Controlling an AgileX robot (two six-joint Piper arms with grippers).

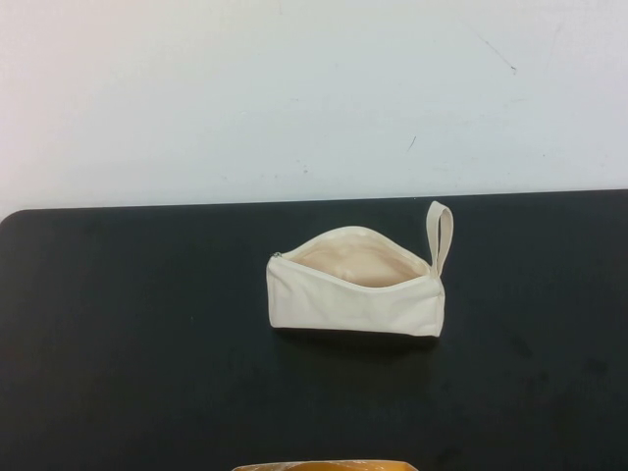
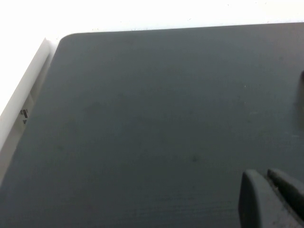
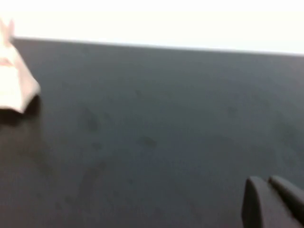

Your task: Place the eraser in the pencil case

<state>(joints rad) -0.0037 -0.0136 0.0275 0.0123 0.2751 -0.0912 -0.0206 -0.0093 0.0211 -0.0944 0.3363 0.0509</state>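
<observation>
The eraser is not visible in any of the three views, so whether it already lies inside the pencil case (image 1: 355,294) or somewhere out of frame cannot be told.

In the high view the pencil case sits near the middle of the dark desk (image 1: 118,343), unzipped, its mouth gaping toward the far wall (image 1: 294,88) and showing pale peach lining. No small block is visible in the part of the lining that shows, though the near side of the pouch hides its bottom. The wrist loop (image 1: 441,235) stands at the case's right end. Neither arm appears here. A sliver of something yellow-tan (image 1: 324,465) shows at the desk's near edge, in front of the case; what it is cannot be told.

In the left wrist view only bare desk shows, ending at a white ledge, with no case in sight. The left pincer (image 2: 270,199) is a dark tip at the frame's corner, well apart from the case; its jaws are pressed together.

In the right wrist view one end of the case shows at the frame's edge, with open desk between it and the right pincer (image 3: 271,202), again only a dark tip, its jaws shut.

Judging by this, either the drop is done and both arms are clear, or the eraser is yet to be fetched. Nothing blocks the case's open mouth.
</observation>
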